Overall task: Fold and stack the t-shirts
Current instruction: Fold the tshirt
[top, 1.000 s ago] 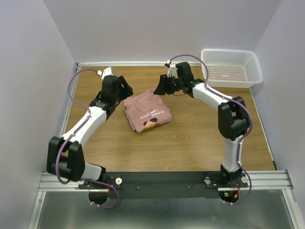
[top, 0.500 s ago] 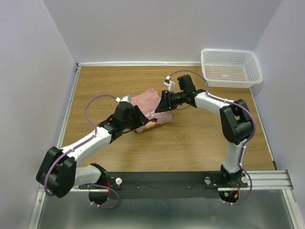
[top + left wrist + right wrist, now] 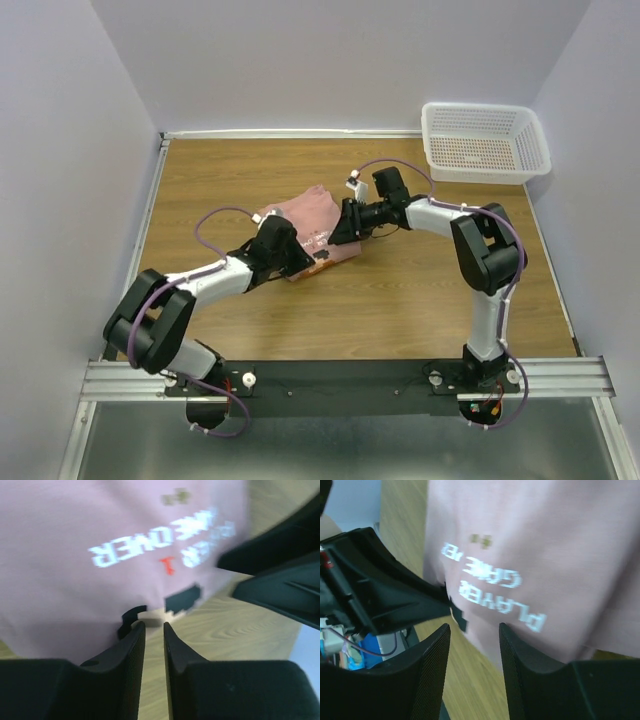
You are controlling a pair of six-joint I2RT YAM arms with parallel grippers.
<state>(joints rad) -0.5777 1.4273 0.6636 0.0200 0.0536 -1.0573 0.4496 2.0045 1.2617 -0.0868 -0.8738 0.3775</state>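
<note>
The dusty pink cotton t-shirt [image 3: 312, 208], folded into a small packet with its printed text facing up, lies in the middle of the brown wooden desk [image 3: 420, 300]. It looks light, soft and floppy, so I'd expect the layers to slide apart unless they're pinched through their whole thickness at an edge or corner. The left end effector [image 3: 154, 625] sits at the packet's near edge, jaws almost together with only desk showing between them. The right end effector [image 3: 472, 627] hangs over the right side, jaws apart, holding nothing.
</note>
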